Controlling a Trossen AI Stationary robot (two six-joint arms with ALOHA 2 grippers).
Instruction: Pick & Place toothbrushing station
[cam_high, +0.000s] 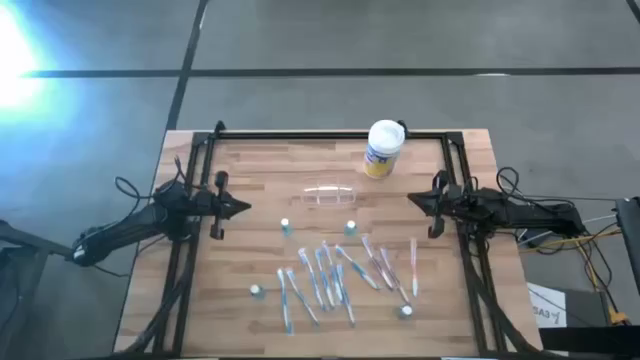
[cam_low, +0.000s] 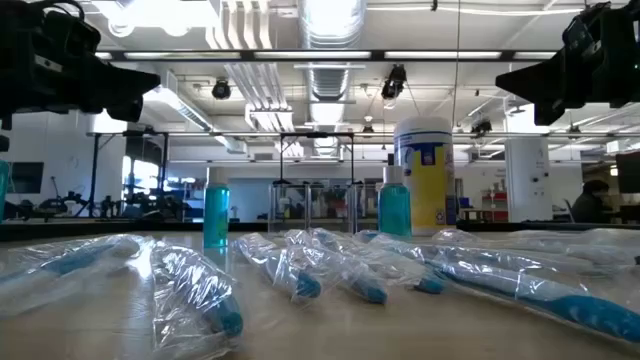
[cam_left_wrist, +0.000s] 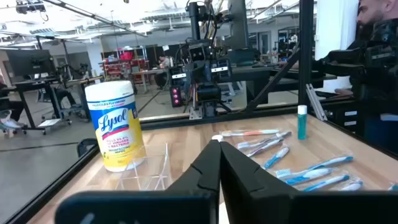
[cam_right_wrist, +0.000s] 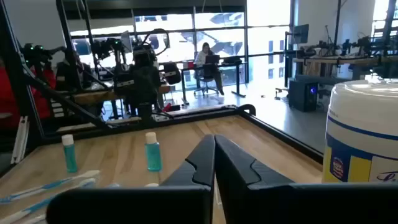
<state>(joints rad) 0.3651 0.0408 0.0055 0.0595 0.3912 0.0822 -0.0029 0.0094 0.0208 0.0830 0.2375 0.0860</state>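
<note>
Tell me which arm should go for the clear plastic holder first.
Probably either; slightly the left. The holder lies mid-table, roughly midway between the shut left pincer and shut right pincer. The white canister stands on the right arm's side, crowding its approach.

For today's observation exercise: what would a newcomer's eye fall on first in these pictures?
Probably the white canister with its yellow label, upright at the table's far edge. Next, the wrapped toothbrushes scattered over the near half, with the clear holder between them and the canister. The left gripper and right gripper hang shut at either side.
</note>
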